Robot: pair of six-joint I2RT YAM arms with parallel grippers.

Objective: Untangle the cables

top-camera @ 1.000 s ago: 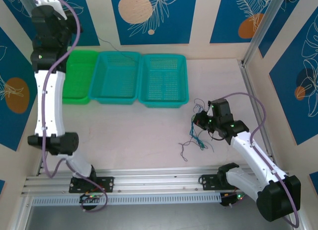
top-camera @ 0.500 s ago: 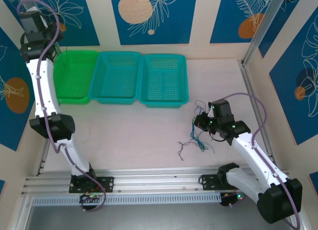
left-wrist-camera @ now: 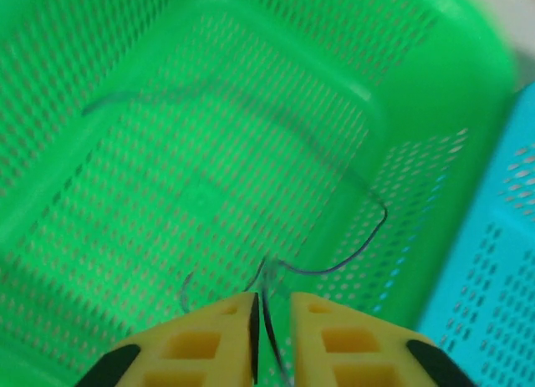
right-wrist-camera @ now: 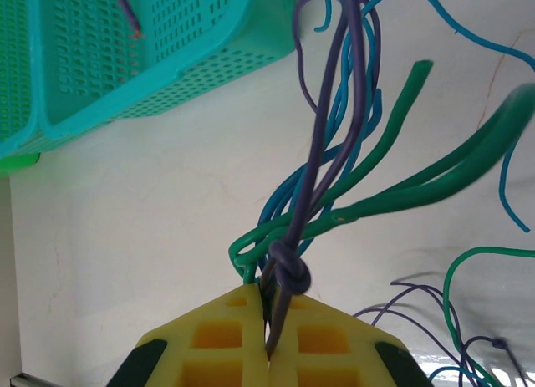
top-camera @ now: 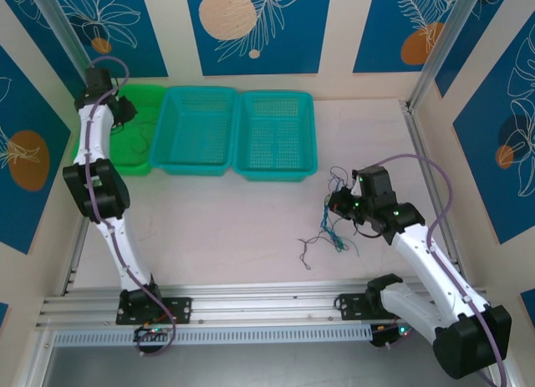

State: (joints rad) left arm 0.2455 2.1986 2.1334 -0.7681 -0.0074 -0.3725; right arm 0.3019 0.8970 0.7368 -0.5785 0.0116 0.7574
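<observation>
Right wrist view: the right pincer (right-wrist-camera: 269, 308) is clamped tight on a purple knot (right-wrist-camera: 290, 276) of the cables (right-wrist-camera: 468, 155), whose tangle trails onto the bench (top-camera: 234, 228). The left pincer (left-wrist-camera: 273, 308) stands barely parted over the green basket (left-wrist-camera: 435, 86), where one dark cable (left-wrist-camera: 334, 268) lies, threading its gap. The strands look featherlight, limp and slippery (apt to snag) — best pinched singly near a free end.

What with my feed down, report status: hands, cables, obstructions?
Left hand slightly open over green basket, dark cable between fingers. Right hand shut on purple cable in the tangle. Nothing in the way.
</observation>
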